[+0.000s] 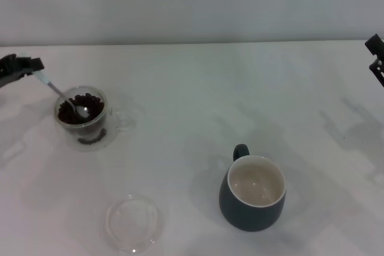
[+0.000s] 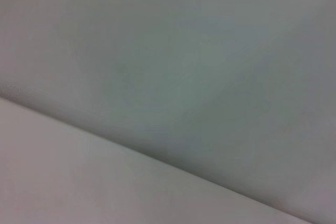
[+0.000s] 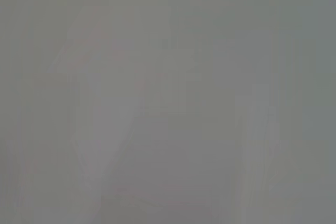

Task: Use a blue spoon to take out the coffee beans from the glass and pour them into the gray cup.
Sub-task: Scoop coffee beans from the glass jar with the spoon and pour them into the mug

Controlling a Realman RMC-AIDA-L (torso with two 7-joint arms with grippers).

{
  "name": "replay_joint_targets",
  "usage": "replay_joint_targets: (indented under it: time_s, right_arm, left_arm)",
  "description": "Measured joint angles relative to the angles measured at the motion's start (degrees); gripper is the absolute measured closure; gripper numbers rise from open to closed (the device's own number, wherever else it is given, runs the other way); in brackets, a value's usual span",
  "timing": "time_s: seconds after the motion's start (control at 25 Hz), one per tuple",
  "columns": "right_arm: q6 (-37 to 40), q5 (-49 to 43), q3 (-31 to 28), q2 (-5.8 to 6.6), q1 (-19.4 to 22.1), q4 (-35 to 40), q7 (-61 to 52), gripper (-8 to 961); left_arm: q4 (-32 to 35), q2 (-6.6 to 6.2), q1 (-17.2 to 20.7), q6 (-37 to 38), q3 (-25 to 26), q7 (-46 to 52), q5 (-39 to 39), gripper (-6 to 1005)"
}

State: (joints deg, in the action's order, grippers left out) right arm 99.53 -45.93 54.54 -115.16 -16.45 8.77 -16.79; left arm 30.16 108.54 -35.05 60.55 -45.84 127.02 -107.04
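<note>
Seen from the head view, the left gripper (image 1: 27,67) sits at the far left edge of the table (image 1: 198,100), closed on the pale handle of the blue spoon (image 1: 60,93). The spoon slants down into the glass (image 1: 84,118), its shiny bowl resting among the coffee beans (image 1: 81,111). The gray cup (image 1: 252,193) stands well apart, toward the right and nearer the robot, its cream inside showing no beans. A flat clear dish (image 1: 134,222) lies on the table near the front, between glass and cup but closer to the glass. The right gripper (image 1: 377,58) hangs at the far right edge, idle; its jaws are partly open.

Judging by looks, the spoon is light, stiff and thin, so a hold near the handle's end gives reach but little resistance to twisting. The beans are loose, dry and likely to roll off a shallow bowl if it tilts. The glass seems light and fragile, easily nudged by a sideways scrape. The cup looks heavy and steady.

The left wrist view shows only a bare pale surface meeting a plain grey wall. The right wrist view shows nothing distinct.

The table is white, smooth and matte, with open room between glass and cup.
</note>
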Motion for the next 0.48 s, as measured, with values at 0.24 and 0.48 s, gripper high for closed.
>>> replay_joint_targets:
  time_s: [0.24, 0.48]
  right_arm:
    - [-0.8, 0.0, 0.0, 0.03, -0.9, 0.1, 0.0, 329]
    - [-2.4, 0.0, -0.1, 0.13, -1.7, 0.2, 0.0, 329]
  left_arm:
    - [-0.6, 1.47, 1.9, -0.3, 3.3, 0.0, 0.7, 864]
    - [-2.0, 2.26, 4.1, 0.0, 6.6, 0.1, 3.8, 864]
